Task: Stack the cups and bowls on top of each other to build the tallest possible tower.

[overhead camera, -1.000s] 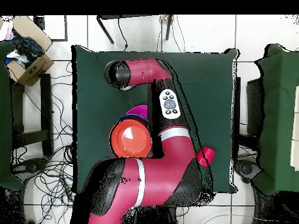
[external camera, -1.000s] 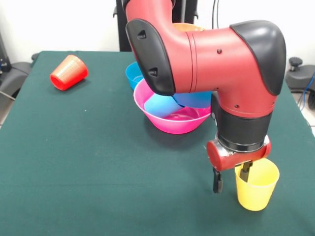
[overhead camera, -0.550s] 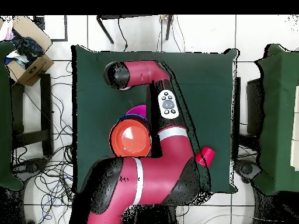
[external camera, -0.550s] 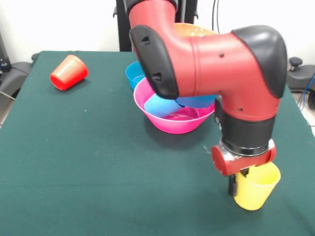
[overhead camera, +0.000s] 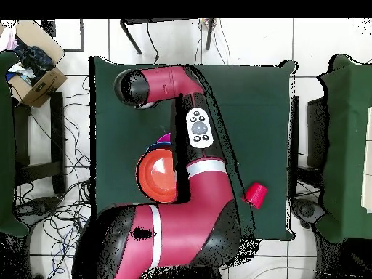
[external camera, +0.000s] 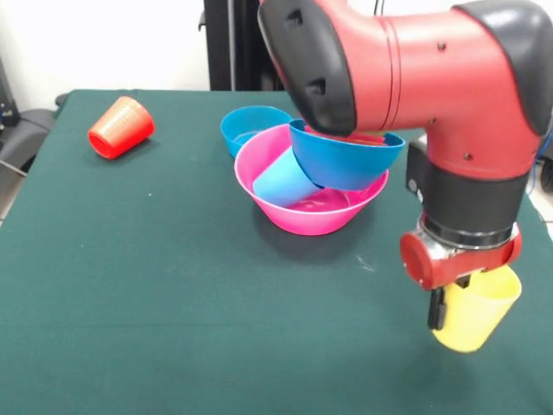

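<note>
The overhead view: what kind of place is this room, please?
Probably a robotics lab or test room. A red robot arm works over a green-covered table, loose cables trail on the tiled floor, and a cardboard box of odds stands aside.

Robot lab | green-cloth table | loose floor cables | tiled floor | cardboard box

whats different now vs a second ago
The gripper closed on the yellow cup and has lifted it slightly, carrying it toward the right of the front view; the cup now hangs tilted. A second ago the fingers straddled its rim, open. The red cup on its side and the pink bowl with its contents have not moved.
</note>
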`<action>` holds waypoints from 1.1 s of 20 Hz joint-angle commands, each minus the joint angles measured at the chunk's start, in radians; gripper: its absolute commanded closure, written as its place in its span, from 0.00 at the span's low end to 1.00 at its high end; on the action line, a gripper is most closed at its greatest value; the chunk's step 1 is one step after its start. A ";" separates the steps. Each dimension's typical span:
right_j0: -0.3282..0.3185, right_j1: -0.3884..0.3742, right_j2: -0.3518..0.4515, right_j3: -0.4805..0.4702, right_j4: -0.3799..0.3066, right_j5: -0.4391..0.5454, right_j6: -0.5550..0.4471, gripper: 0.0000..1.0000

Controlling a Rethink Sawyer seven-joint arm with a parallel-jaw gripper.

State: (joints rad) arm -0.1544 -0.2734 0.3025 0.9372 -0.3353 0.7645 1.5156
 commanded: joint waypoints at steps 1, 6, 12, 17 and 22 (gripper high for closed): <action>-0.016 -0.153 -0.002 0.134 0.040 0.205 -0.017 1.00; -0.086 -0.252 0.039 0.238 0.075 0.283 -0.140 1.00; -0.182 -0.375 0.093 0.428 0.084 0.257 -0.256 1.00; -0.237 -0.485 0.126 0.557 0.088 0.260 -0.275 1.00; -0.260 -0.541 0.164 0.613 0.094 0.285 -0.256 1.00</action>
State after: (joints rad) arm -0.4085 -0.7147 0.3514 1.3583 -0.2439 0.9341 1.5156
